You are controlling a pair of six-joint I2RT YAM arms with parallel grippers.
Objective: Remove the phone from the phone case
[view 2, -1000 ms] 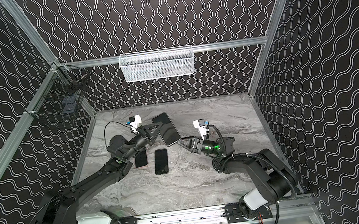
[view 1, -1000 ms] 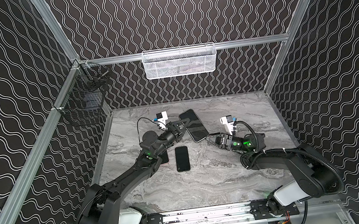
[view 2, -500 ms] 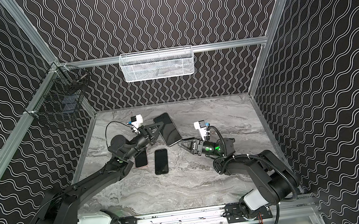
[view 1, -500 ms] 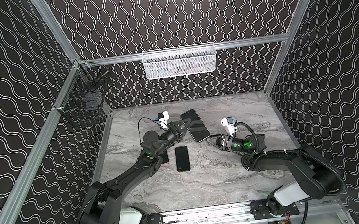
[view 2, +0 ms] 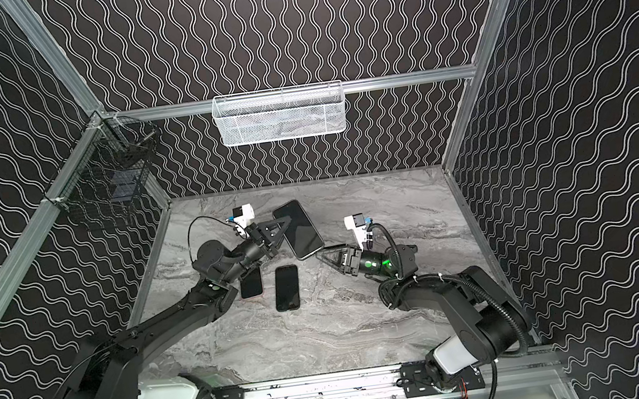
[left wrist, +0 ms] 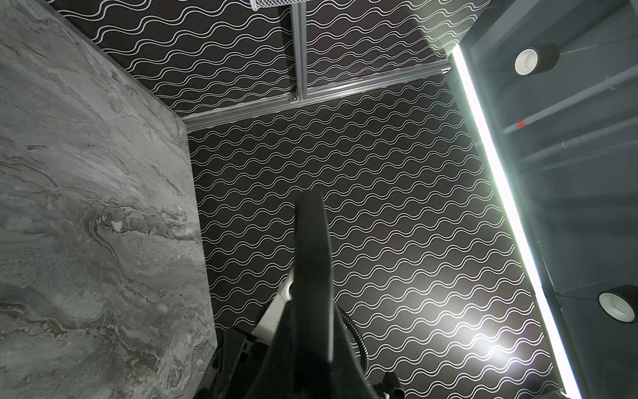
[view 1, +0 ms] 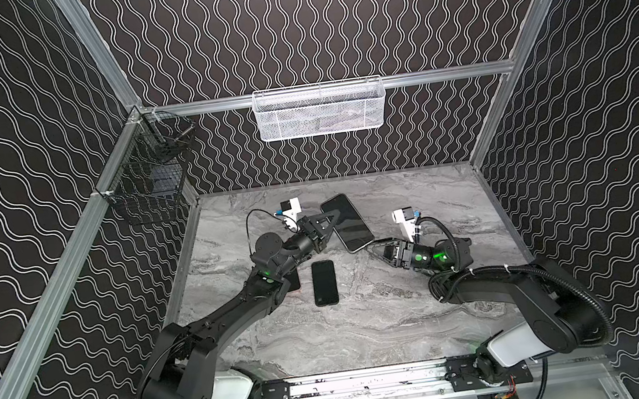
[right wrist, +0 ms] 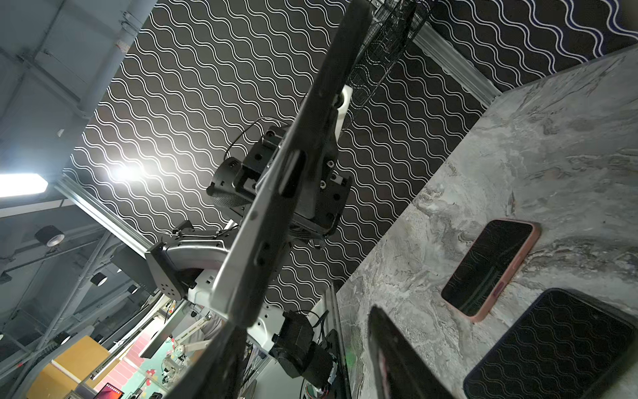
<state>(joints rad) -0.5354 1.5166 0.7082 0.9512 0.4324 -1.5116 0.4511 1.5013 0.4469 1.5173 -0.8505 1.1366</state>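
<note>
In both top views my left gripper (view 1: 331,219) (view 2: 286,222) is shut on one long edge of a large dark phone (view 1: 347,222) (view 2: 300,228), holding it tilted above the marble table (view 1: 408,314). Whether the phone case is on it I cannot tell. The right wrist view shows this phone (right wrist: 276,207) edge on, a silvery band beside a dark one. My right gripper (view 1: 372,245) (right wrist: 305,321) stands open at the phone's near corner. That corner meets one of its fingers (right wrist: 221,359), and the other finger (right wrist: 397,355) is well apart. In the left wrist view the phone's dark edge (left wrist: 310,248) rises from the jaws.
Two more phones lie flat on the table: a black one (view 1: 324,277) (right wrist: 552,345) and one in a pinkish case (view 2: 251,283) (right wrist: 490,267) partly under my left arm. A white mesh basket (view 1: 320,110) hangs on the back wall and a black wire basket (view 1: 148,185) on the left wall.
</note>
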